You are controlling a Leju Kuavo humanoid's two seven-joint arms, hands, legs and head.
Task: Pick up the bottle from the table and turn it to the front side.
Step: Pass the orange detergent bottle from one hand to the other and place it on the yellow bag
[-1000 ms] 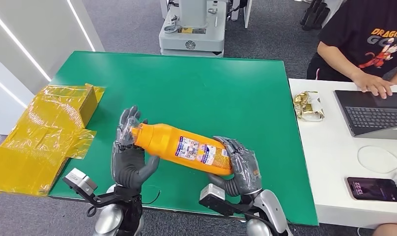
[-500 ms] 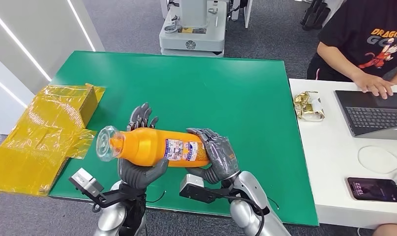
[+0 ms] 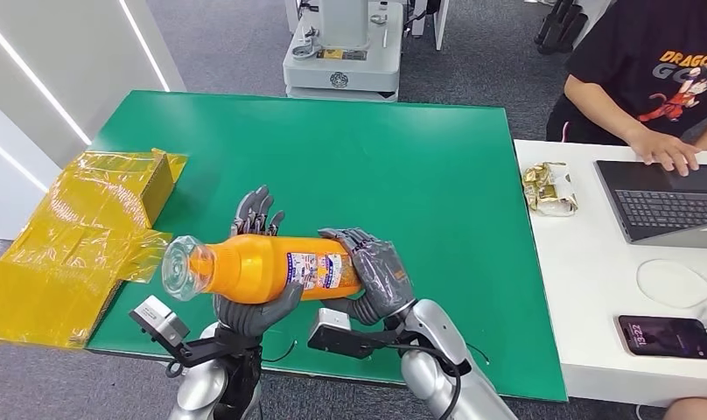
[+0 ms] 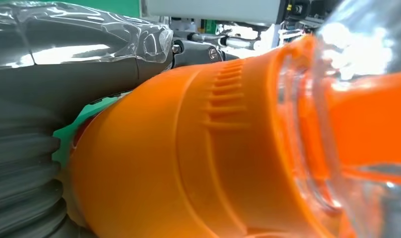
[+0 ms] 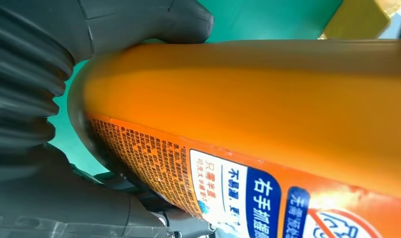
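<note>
Bottle [image 3: 271,268] was held horizontal at lower centre of frame, above green table [image 3: 402,166]; base end gripped by right hand [image 3: 376,273], neck end cradled by left hand [image 3: 254,302].

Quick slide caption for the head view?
Both hands hold orange bottle sideways above green table.

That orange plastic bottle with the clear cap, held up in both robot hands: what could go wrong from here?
The orange plastic bottle lies sideways above the green table. The left hand cradles its neck end from below; the right hand wraps its base. If either grasp loosens during turning, it could slip and drop. The clear cap points toward the table's edge, so it might roll off.
</note>
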